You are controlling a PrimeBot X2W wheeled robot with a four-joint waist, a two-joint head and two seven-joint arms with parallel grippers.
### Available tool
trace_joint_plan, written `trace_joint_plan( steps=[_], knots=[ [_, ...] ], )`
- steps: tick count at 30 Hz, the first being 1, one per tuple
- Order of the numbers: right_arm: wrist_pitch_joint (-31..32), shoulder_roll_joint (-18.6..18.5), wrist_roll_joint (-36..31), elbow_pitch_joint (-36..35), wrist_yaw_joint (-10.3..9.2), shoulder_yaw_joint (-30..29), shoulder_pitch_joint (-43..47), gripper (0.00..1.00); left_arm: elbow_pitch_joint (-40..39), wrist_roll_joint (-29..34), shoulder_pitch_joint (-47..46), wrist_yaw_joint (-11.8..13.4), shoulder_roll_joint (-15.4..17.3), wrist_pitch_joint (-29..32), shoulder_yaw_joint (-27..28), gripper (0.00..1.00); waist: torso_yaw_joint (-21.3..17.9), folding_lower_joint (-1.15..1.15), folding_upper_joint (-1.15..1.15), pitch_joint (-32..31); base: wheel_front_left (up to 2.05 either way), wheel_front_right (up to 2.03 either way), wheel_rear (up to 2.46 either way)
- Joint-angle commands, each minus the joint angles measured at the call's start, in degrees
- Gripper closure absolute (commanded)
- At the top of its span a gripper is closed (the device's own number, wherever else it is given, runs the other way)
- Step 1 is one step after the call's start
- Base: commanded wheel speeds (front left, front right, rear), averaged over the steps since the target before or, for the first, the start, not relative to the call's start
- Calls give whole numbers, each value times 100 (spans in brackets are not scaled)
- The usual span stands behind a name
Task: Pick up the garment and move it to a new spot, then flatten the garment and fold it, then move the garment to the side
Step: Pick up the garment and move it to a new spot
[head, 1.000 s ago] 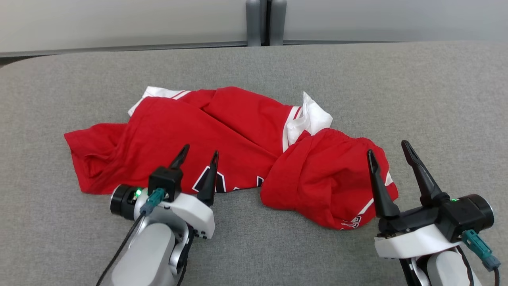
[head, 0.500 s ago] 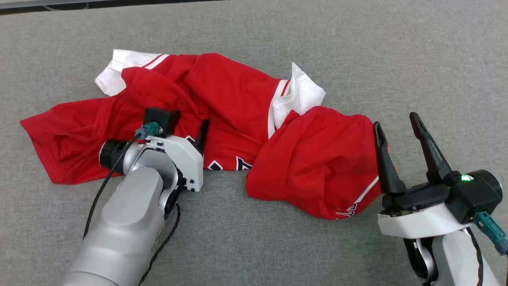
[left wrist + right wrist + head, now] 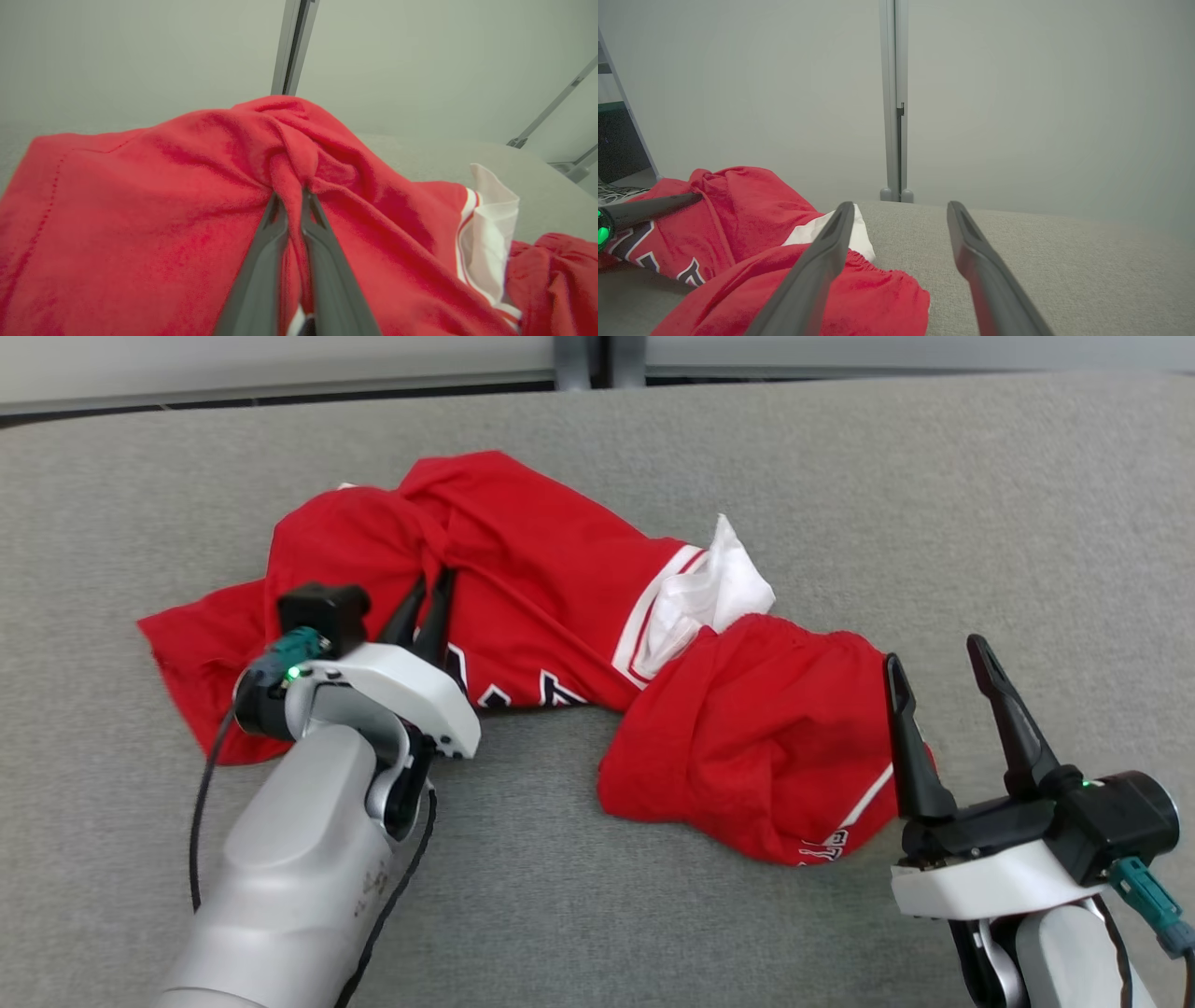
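My left gripper (image 3: 431, 581) has its fingers almost together, pinching a raised ridge of the red garment (image 3: 551, 551) towards its far left end, where the cloth bunches around the tips. My right gripper (image 3: 935, 653) is spread wide and holds nothing, its inner finger at the right edge of a second red garment. The pinched garment lies crumpled on the grey table (image 3: 840, 476), its long axis running from far left to near right, with a white part (image 3: 724, 588) sticking up at its right end.
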Motion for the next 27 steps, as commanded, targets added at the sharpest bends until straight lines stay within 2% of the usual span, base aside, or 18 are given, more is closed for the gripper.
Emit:
trace_joint_plan(
  steps=[1, 4, 8, 13, 20, 24, 27],
  knots=[
    [-2, -17, -12, 16, -14, 1, 76, 0, -173, -87, 6, -41, 55, -42, 136, 100, 205, 0, 0, -212, 0, 0, 0],
    [-2, -38, -25, 27, -14, -14, 184, 0, -739, -213, 138, -28, 205, -56, 477, 100, 408, 0, 0, -421, 0, 0, 0],
    [-2, -32, -42, 47, -14, -69, 330, 0, -1557, -138, 417, 115, 501, -55, 849, 100, 681, 0, 0, -681, 0, 0, 0],
    [-2, -18, -59, 90, -14, -25, 459, 0, -2323, -136, 794, 433, 1145, 42, 1223, 100, 980, 0, 0, -908, 0, 0, 0],
    [-2, -46, -62, 78, -14, 14, 525, 0, -2783, -100, 1081, 875, 1913, 123, 1727, 100, 1191, 0, 0, -866, 0, 0, 0],
    [-2, -132, -56, 59, -14, 26, 487, 0, -2754, -186, 1246, 1030, 1964, 134, 1869, 100, 1267, 0, 0, -704, 0, 0, 0],
    [-2, -180, -46, 36, -14, 48, 422, 0, -2549, -173, 1406, 1109, 1845, 110, 1818, 100, 1300, 0, 0, -588, 0, 0, 0]
  ],
)
